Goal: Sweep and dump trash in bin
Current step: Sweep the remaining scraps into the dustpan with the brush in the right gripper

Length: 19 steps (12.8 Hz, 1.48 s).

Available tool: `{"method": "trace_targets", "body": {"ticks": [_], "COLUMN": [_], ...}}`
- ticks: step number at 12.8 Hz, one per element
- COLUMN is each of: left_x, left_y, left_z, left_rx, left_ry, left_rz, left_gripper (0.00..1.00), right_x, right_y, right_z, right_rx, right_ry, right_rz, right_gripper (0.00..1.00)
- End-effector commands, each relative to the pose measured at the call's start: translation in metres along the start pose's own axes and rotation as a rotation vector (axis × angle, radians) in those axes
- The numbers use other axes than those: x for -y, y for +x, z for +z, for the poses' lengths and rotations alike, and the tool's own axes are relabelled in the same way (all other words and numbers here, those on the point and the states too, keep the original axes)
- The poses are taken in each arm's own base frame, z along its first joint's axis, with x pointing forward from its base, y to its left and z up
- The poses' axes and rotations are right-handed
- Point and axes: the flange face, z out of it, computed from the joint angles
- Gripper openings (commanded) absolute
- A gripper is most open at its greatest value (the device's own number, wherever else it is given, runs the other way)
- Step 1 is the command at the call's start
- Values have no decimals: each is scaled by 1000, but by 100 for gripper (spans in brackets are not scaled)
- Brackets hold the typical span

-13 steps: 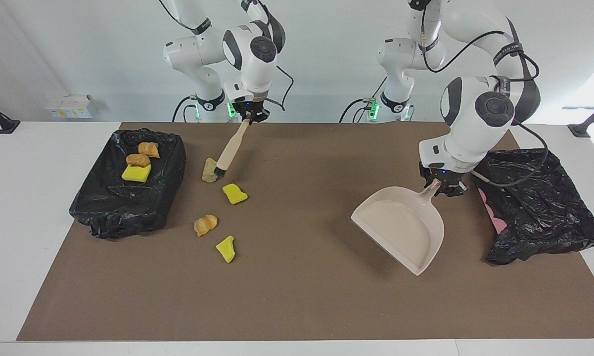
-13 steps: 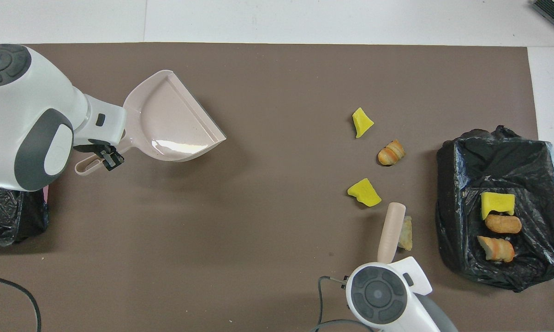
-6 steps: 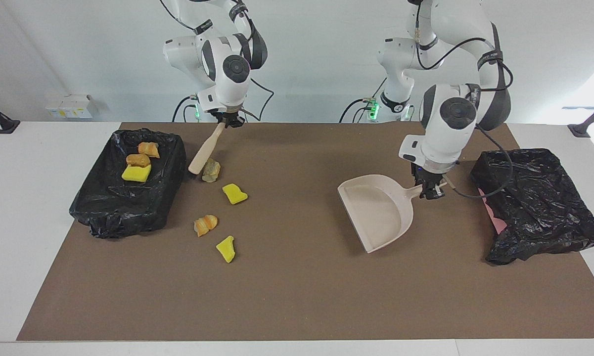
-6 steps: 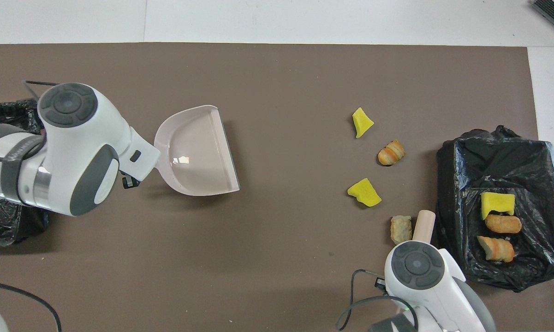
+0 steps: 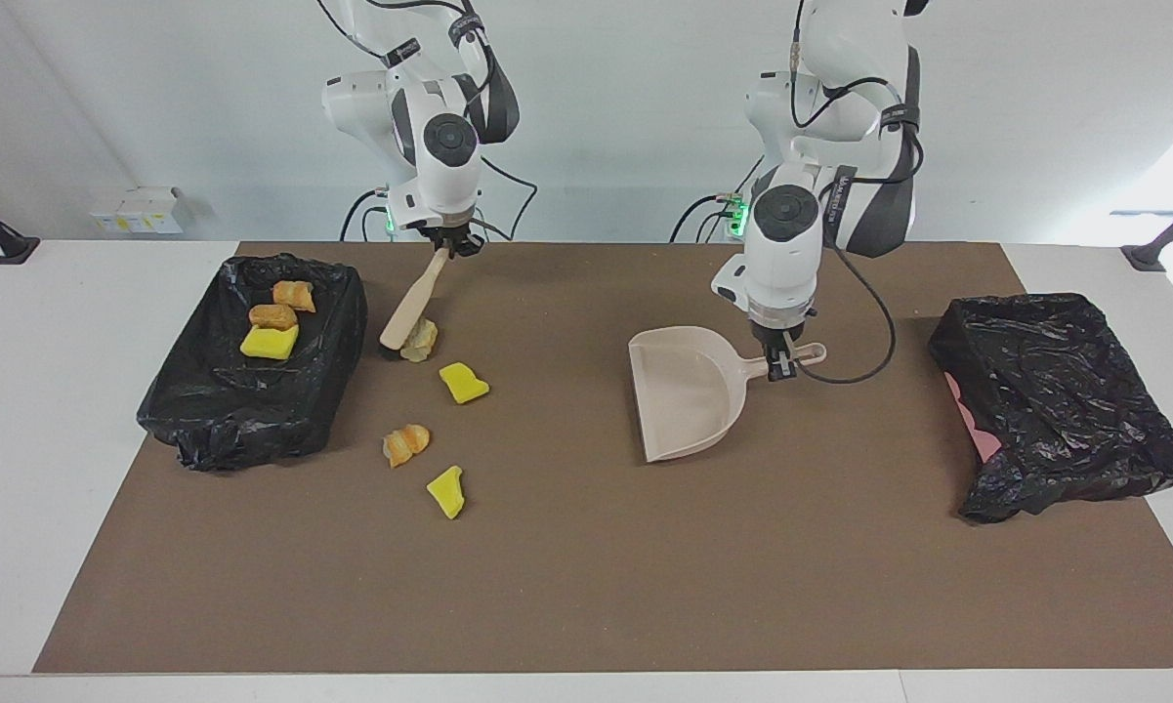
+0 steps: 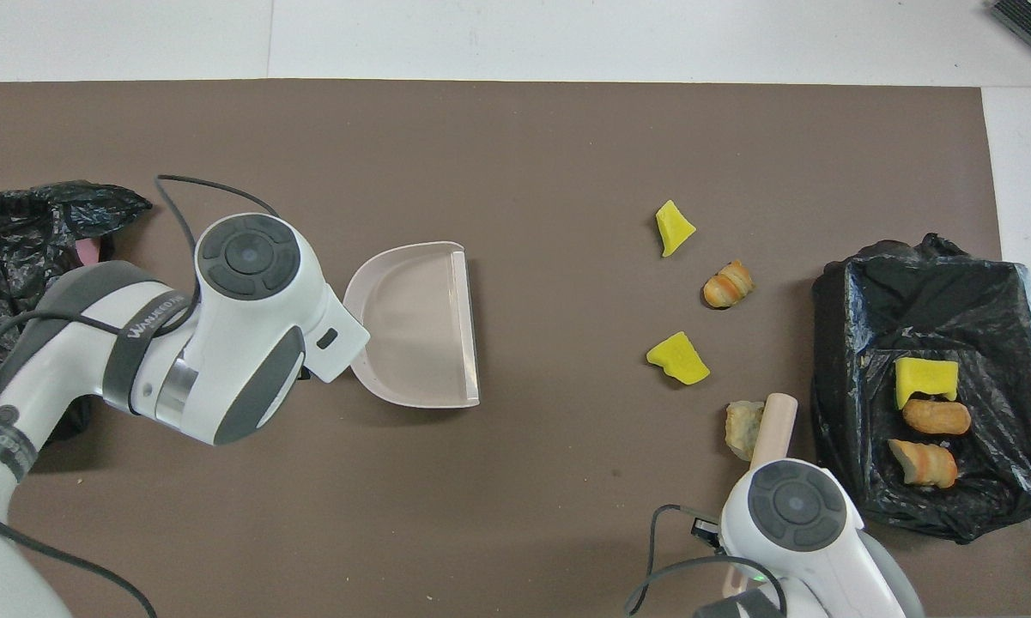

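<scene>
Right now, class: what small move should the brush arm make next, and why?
Probably push the pale lump toward the dustpan: the right claw has the brush beside it, and the left claw holds the dustpan open toward it.

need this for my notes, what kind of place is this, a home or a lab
Most likely a robotics lab: two Franka arms are mounted at a white table with a brown mat, and staged trash lies beside a bag-lined bin.
</scene>
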Motion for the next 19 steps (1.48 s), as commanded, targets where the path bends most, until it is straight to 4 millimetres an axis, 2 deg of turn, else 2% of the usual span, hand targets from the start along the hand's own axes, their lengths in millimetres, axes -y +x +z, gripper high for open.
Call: {"method": "trace_targets", "body": {"ticks": [1,4,5,7,8,9,10,13,15,16,17,19], "left_x": [-27,-51,-56,-62,-68,-68,-68,-73,-74,-75,-75,-74], "left_y": [14,27,34,38,49,51,51,52,53,54,54,53], "left_z": [5,5,4,8,10,10,10,13,14,15,16,18], "left_rx": [13,18,19,19,17,7,6,-1,-7,-8,-15,-29], "left_ry": [46,48,49,48,52,60,61,61,59,58,63,74], "left_rz": [-5,-63,-59,-96,-112,-131,-134,-183,-196,-195,-192,-191], "left_gripper": [0,0,0,0,0,0,0,0,0,0,0,0], "right_x": [26,69,79,89,93,97,108,132,159,167,161,142], "right_y": [26,60,69,76,75,68,51,2,-30,-35,-32,-12], "right_z": [-12,-23,-23,-33,-34,-37,-39,-45,-64,-84,-103,-135], "right_rx": [17,38,46,35,37,41,58,94,88,75,80,61], "right_ry": [65,104,112,132,139,158,177,204,258,263,260,230], "right_rz": [-46,-137,-186,-277,-319,-402,-504,-624,-676,-697,-699,-688], "right_gripper": [0,0,0,0,0,0,0,0,0,0,0,0]}}
